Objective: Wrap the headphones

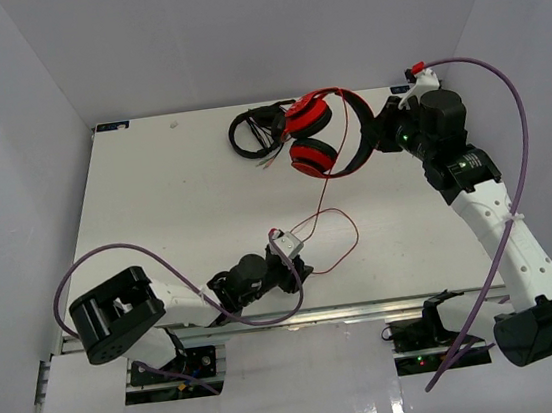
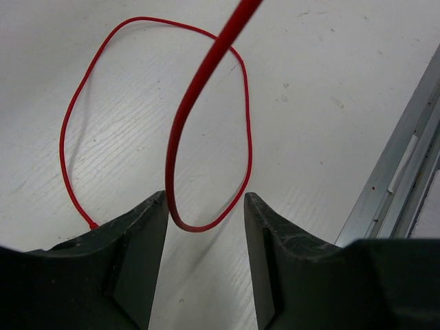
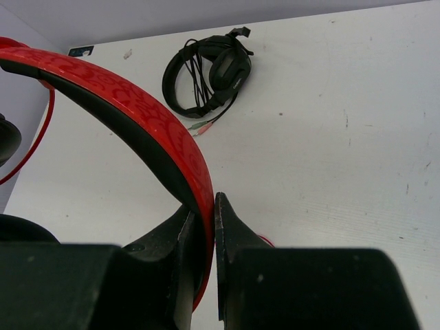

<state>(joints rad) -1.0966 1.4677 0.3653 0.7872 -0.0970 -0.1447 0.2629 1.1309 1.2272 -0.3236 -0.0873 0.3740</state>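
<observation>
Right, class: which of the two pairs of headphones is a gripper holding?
The red headphones: the right gripper pinches their headband. The all-black headphones lie untouched on the table.

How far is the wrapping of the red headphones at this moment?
Done: the right gripper is shut on the band of the headphones. In hand: the open left gripper has a bend of the red cable between its jaws, not pinched. Left: all the winding; the cable trails loose over the table.
</observation>
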